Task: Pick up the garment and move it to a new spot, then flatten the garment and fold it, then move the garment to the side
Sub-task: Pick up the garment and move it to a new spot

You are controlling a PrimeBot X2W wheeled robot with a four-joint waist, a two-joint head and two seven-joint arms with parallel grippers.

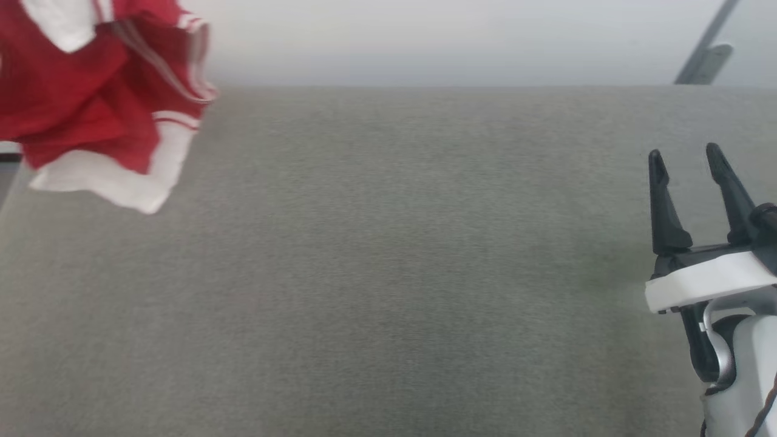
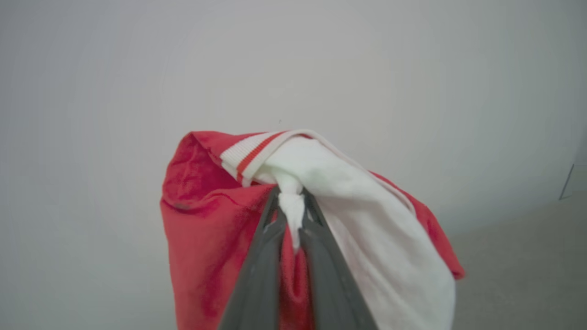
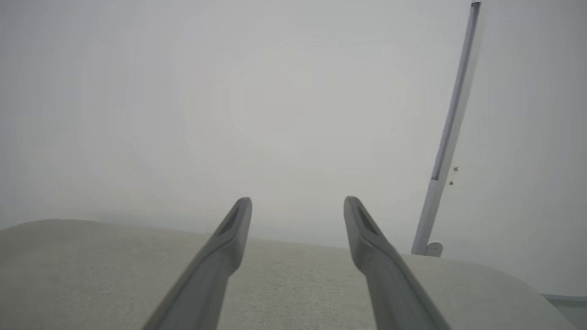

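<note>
The garment (image 1: 91, 91), a red shirt with white sleeves and striped trim, hangs bunched in the air at the upper left of the head view, above the grey surface. In the left wrist view my left gripper (image 2: 291, 201) is shut on a pinch of the garment (image 2: 206, 229), with white sleeve cloth squeezed between the fingertips and the rest draped down both sides. My right gripper (image 1: 685, 155) stands open at the right of the head view, fingers pointing up, nothing between them. The right wrist view shows the same right gripper (image 3: 297, 204) open over the surface.
A grey fabric-covered surface (image 1: 388, 273) spreads across the head view, its far edge meeting a pale wall. A thin grey pole (image 3: 447, 137) with a base bracket stands by the wall at the far right, also seen as the pole (image 1: 707, 48) in the head view.
</note>
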